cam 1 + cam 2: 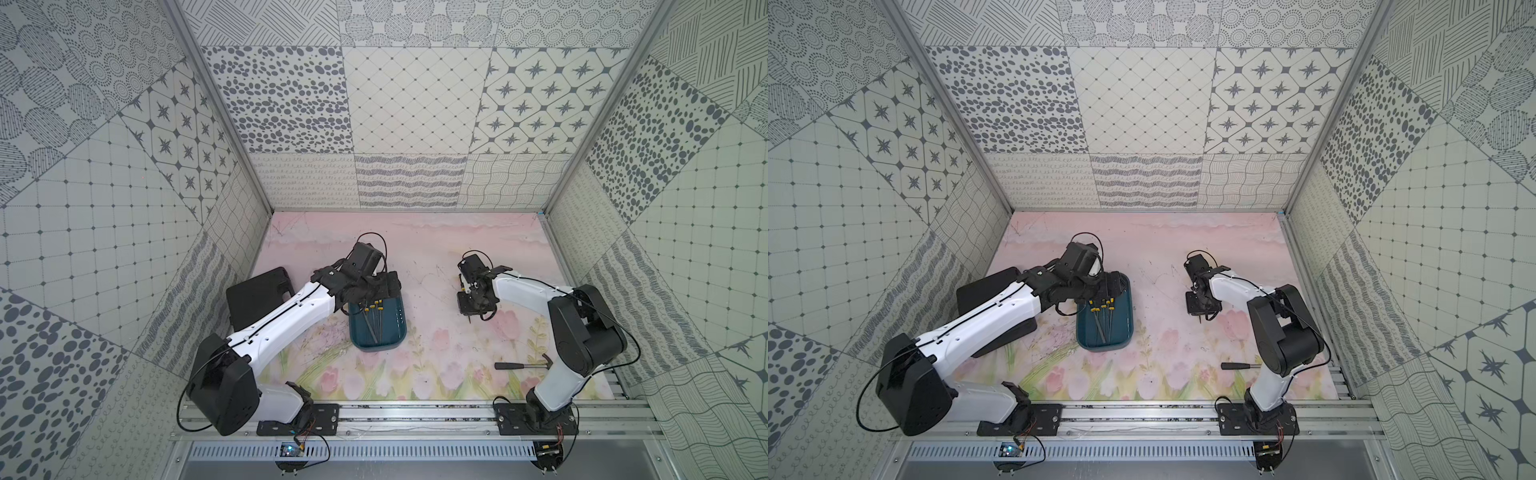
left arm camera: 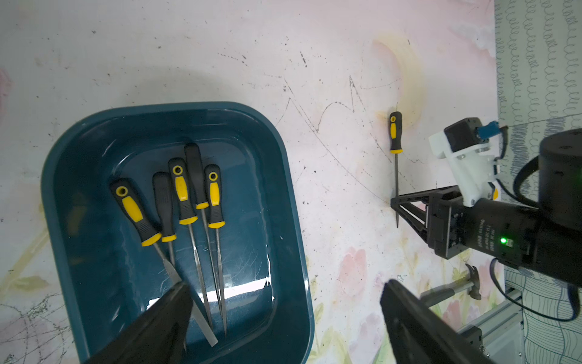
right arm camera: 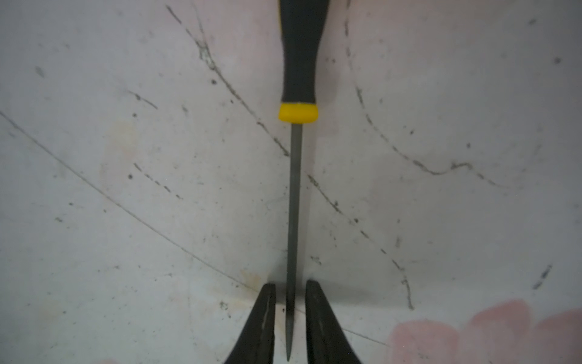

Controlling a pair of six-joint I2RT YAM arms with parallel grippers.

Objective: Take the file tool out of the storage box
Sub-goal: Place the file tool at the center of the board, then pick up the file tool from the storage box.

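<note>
1. The right gripper (image 3: pixel 290 286) has its jaws slightly apart astride the file (image 3: pixel 296 189), not pinching it. The file lies on the mat (image 3: pixel 126 157), well apart from the storage box (image 2: pixel 283 176).
2. The left gripper (image 2: pixel 283 293), spread wide, hovers over the storage box's five other files (image 2: pixel 185 195).
3. This is probably the release step; next, the right gripper should lift straight off.
4. In both top views that gripper mostly hides the file.

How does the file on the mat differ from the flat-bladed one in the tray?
The mat file lies outside the storage box, between the right gripper's parted jaws; the flat file lies inside. The mat file's blade is thin and pointed, the flat file's broad. Both have black-and-yellow handles.
</note>
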